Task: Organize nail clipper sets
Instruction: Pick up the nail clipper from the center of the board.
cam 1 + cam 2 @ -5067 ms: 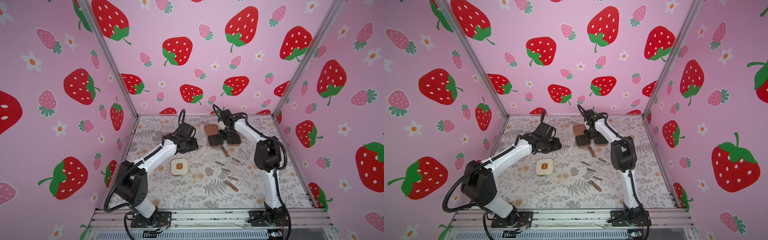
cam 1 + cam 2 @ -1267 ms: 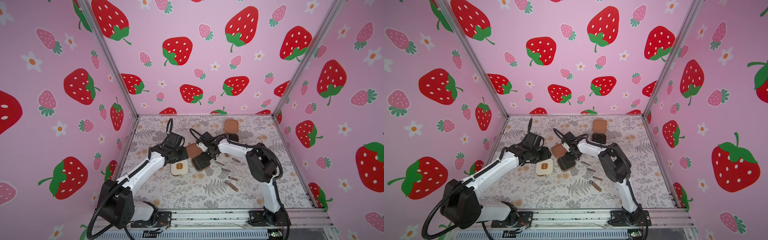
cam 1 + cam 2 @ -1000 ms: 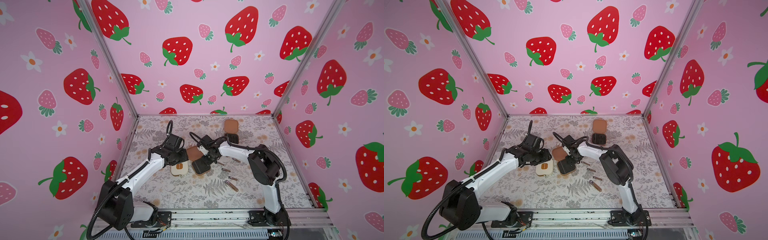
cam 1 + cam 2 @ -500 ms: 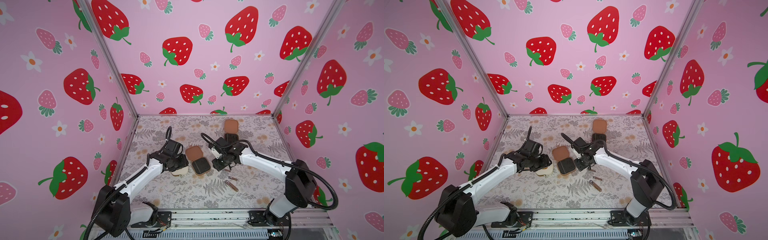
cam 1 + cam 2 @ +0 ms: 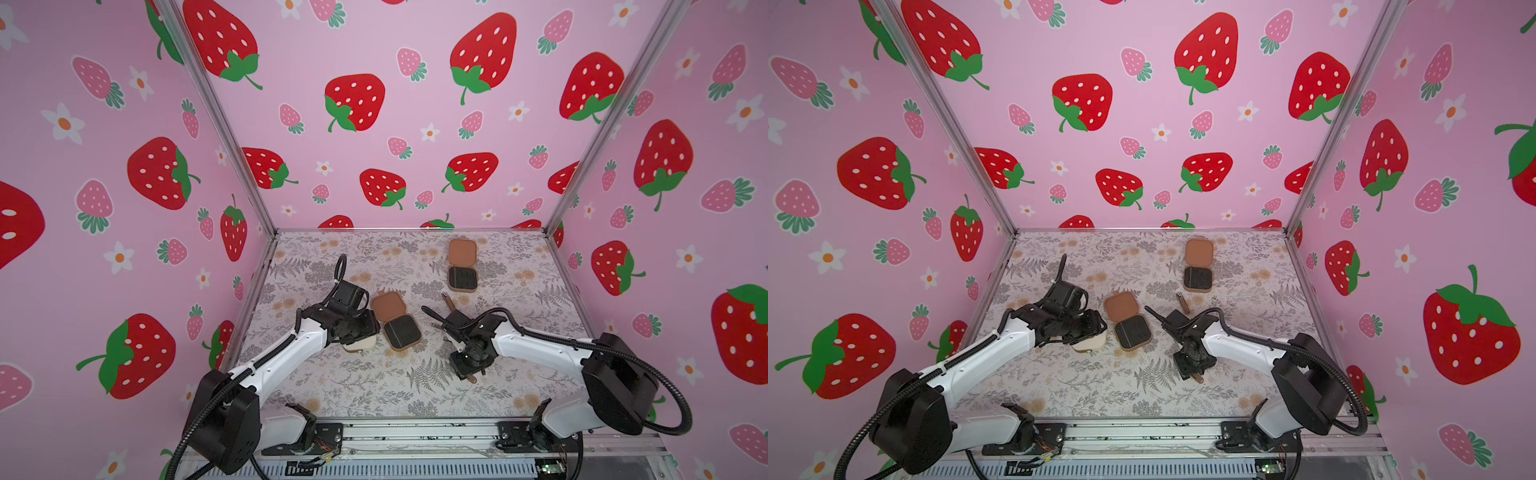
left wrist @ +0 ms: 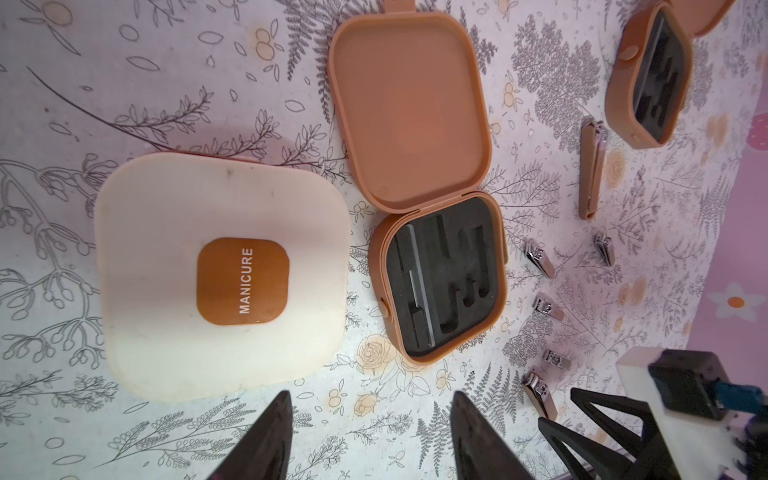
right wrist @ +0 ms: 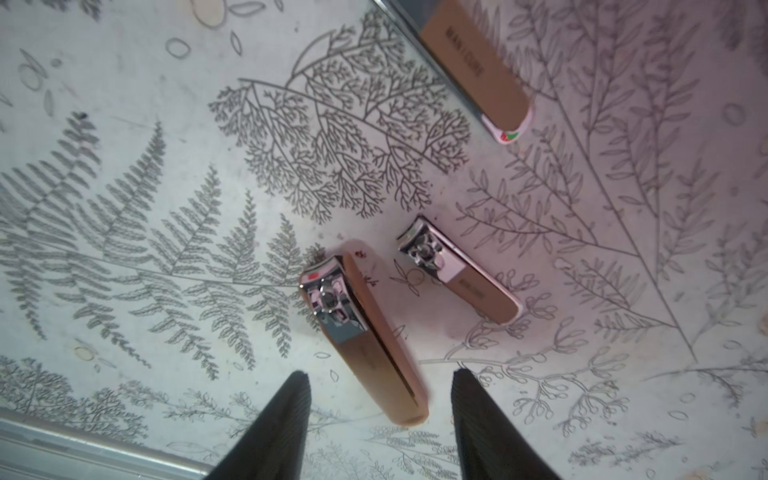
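A closed cream case (image 6: 220,270) with a brown badge lies under my left gripper (image 6: 372,395), which hovers open and empty; in both top views the gripper (image 5: 357,332) hides most of the case (image 5: 1090,343). Beside it lies an open brown case (image 5: 395,320) (image 6: 428,232) with a black slotted inside. Another open brown case (image 5: 462,266) lies at the back. My right gripper (image 7: 379,374) (image 5: 469,370) is open low over the mat. The end of a large clipper (image 7: 361,336) lies between its fingertips, untouched. A smaller clipper (image 7: 457,270) lies just beyond.
A long slim tool (image 5: 448,301) (image 7: 473,70) lies between the two brown cases. Several small clippers (image 6: 540,262) are scattered on the flowered mat (image 5: 374,386) by the right arm. Pink strawberry walls close three sides; a metal rail (image 5: 415,432) runs along the front.
My right gripper left the near brown case, moved toward the front over the loose clippers and opened wider. My left gripper shifted slightly forward over the cream case.
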Robot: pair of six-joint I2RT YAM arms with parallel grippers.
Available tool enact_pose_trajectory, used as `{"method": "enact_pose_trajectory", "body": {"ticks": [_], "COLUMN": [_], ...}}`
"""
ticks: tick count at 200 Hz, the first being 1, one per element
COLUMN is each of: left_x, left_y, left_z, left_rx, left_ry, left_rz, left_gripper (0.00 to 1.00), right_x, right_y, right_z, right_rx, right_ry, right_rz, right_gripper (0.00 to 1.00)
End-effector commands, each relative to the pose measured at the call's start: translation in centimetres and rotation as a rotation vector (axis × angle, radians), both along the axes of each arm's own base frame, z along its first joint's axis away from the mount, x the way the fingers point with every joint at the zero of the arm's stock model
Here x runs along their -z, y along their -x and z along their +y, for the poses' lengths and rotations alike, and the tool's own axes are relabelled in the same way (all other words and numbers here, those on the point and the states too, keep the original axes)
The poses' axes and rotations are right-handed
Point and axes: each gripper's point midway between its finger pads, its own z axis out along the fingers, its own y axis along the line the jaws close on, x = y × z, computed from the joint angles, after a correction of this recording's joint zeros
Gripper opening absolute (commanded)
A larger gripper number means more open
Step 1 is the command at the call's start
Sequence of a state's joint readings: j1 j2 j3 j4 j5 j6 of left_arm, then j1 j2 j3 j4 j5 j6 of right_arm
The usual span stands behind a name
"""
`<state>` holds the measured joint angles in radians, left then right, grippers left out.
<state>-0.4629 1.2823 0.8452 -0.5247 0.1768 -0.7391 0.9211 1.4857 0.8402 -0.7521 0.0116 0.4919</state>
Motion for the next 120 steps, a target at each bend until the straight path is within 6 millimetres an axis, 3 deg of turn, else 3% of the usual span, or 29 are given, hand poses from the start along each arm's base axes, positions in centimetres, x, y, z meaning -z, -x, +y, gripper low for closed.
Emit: {"method": "enact_pose_trajectory", "body": {"ticks": [1, 30, 120], "left_x": [-0.6, -0.6, -0.5], "left_y": [0.0, 0.0, -0.1], "left_z": [-0.2, 0.0, -0.1], "left_rx": [-0.009, -0.011, -0.011], "left_ry": [0.01, 0.004, 0.004], "left_rz": [-0.01, -0.011, -0.01], "left_gripper": [0.62, 0.62, 0.62], "right_x": [1.1, 2.1, 2.8], "right_y": [0.0, 0.3, 1.7], "right_z": [0.4, 0.3, -1.2], "right_rx": [0.028, 0.028, 0.056], "right_ry": [-0.003, 0.01, 0.04], "right_rz": [0.008, 0.032, 0.067], "right_gripper": [0.55, 0.52, 0.27]}}
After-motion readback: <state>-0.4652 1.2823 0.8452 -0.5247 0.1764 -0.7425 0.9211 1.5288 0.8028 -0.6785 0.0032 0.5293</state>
